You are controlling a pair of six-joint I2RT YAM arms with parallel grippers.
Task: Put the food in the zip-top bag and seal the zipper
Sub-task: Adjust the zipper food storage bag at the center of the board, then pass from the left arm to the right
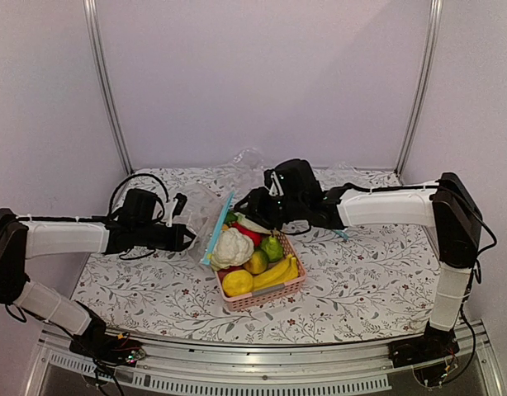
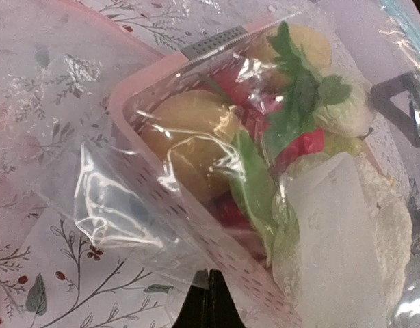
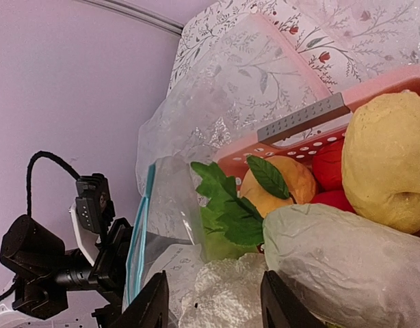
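Standing at the tabletop (image 1: 361, 280), I see the left pincer (image 1: 181, 237) clamped tight on the clear film of the bag (image 1: 202, 221). In its wrist view the 2 dark fingers (image 2: 196, 314) meet at the bottom edge with plastic pinched between them. From that pincer (image 2: 211, 304) the bag (image 2: 114, 205) spreads forward and is held up off the tabletop. The zipper (image 1: 221, 224) is at the end of the bag farthest from the left pincer. It stands as a tilted blue strip just beside the pink basket (image 1: 245, 302) and the cauliflower (image 1: 231, 247).

The right pincer (image 1: 247, 208) hangs over the far end of the basket, jaws partly apart with nothing gripped between them. From its own camera, the gap of the pincer (image 3: 213, 280) frames the crumbly cauliflower (image 3: 220, 304) straight below. The white piece (image 3: 347, 266) lies just beside 1 finger, and I cannot tell whether they touch. The zipper (image 3: 140, 232) runs just off the other finger, between the 2 pincers, with the bag (image 3: 170, 198) film behind it.

The white piece (image 1: 252, 223) sits right under the right pincer. The green fruit (image 1: 272, 247) is a little nearer the arm bases. The lemon (image 1: 237, 283) is farther from this pincer, at the near end of the basket past the cauliflower. All 3 lie in the basket, outside the bag.
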